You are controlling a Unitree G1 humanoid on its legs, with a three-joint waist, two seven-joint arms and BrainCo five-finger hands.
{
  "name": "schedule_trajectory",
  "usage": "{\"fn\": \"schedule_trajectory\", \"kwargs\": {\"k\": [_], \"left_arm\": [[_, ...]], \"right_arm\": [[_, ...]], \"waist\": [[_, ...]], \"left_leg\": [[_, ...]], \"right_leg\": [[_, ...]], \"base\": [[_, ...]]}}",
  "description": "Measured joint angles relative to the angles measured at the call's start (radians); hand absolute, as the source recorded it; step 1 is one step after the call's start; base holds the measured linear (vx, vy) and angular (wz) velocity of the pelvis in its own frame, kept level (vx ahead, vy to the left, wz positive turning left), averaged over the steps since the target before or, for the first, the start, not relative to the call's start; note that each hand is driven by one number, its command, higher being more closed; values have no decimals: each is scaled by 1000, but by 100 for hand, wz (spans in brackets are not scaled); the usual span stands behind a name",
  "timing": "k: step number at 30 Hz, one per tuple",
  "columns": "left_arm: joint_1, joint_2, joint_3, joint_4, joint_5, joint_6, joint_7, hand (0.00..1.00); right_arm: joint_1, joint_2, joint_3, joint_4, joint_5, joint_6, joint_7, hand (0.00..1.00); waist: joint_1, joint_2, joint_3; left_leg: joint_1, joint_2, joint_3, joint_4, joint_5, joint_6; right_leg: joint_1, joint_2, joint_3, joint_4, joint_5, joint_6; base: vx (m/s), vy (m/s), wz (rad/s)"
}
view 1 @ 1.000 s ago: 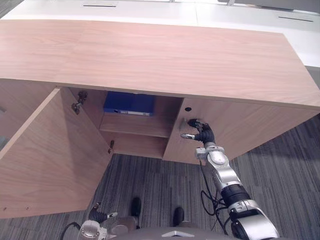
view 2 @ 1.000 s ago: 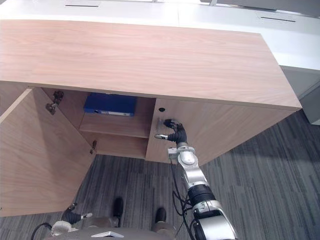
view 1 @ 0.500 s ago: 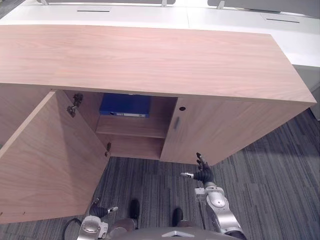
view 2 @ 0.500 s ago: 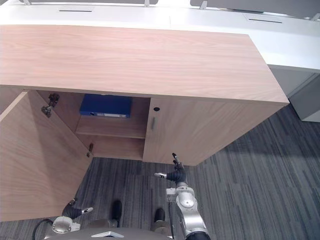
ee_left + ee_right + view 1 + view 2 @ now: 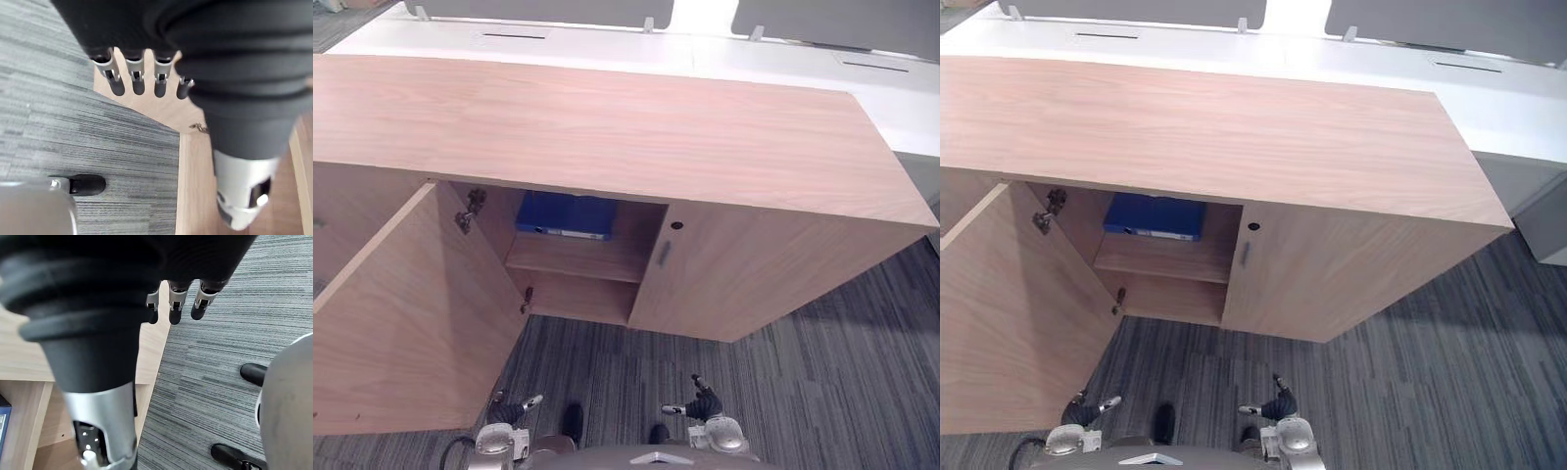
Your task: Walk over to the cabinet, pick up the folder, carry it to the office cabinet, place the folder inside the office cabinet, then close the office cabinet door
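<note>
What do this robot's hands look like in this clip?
Both match: the left hand and right hand each wear a black ribbed cover over the back and wrist. Slim silver fingers with dark rounded tips stick out in a row; the thumb is silver below its ribbed sleeve.

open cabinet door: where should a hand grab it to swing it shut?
On the open door, probably the top edge near its free end, far from the hinges, for leverage. Bring the left hand round to its outer side: the inner face in view carries no handle.
</note>
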State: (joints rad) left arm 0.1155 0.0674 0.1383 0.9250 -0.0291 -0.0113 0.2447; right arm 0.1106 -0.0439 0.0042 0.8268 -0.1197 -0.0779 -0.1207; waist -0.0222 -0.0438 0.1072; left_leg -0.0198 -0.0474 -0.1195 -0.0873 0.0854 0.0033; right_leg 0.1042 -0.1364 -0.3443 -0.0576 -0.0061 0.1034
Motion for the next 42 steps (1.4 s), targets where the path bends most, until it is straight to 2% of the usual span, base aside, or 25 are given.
{"fn": "schedule_trajectory", "kwargs": {"k": [4,10,13,15,18,23,30,36,42], "left_arm": [[30,-12,108,-56,-107,-4,39,0],[96,-22,283,-250,-253,-68,100,0],[117,-30,341,-308,-303,-96,126,0],[134,-36,361,-366,-322,-109,143,0],[149,-48,408,-485,-323,-121,167,0],[140,-47,450,-613,-317,-160,194,0],[111,-47,431,-699,-220,-161,208,0],[88,-34,356,-719,-118,-150,208,0],[103,-15,341,-719,-62,-131,208,0]], "right_arm": [[-6,4,-7,17,-1,18,-22,0],[-48,3,-6,16,-2,17,-36,0],[-85,4,-6,14,-2,16,-40,0],[-109,5,-5,10,-3,15,-42,0],[-118,5,-3,1,-4,15,-47,0],[-102,6,7,-27,-4,16,-65,0],[-85,19,26,-27,-5,16,-64,0],[-87,20,26,-27,-5,16,-63,0],[-87,18,26,-27,-5,16,-63,0]], "waist": [[22,-6,-5],[80,-10,-6],[93,-11,-5],[114,-13,-4],[131,-13,-3],[130,-10,7],[129,-30,10],[128,-31,10],[130,-33,11]], "left_leg": [[-14,-12,-63,0,3,-5],[-35,-38,-165,0,26,5],[-32,-52,-180,1,35,6],[-30,-52,-181,1,35,6],[-29,-50,-182,0,35,6],[-29,-43,-178,0,29,-1],[-30,-36,-150,0,22,0],[-26,-37,-142,0,26,6],[-18,-27,-124,0,26,5]], "right_leg": [[19,-2,-68,5,-24,10],[43,-14,-178,30,-53,16],[68,-19,-217,34,-65,8],[71,-19,-217,38,-67,5],[71,-19,-217,43,-72,3],[71,-18,-212,54,-86,-3],[63,-15,-189,58,-86,-4],[52,-17,-181,66,-86,-3],[51,-13,-161,70,-86,-3]], "base": [[5,-23,56],[73,-34,57],[67,-22,43],[9,-16,17],[-48,-18,2],[-73,-13,0],[-21,-6,-9],[48,-2,-4],[-8,-11,-7]]}}
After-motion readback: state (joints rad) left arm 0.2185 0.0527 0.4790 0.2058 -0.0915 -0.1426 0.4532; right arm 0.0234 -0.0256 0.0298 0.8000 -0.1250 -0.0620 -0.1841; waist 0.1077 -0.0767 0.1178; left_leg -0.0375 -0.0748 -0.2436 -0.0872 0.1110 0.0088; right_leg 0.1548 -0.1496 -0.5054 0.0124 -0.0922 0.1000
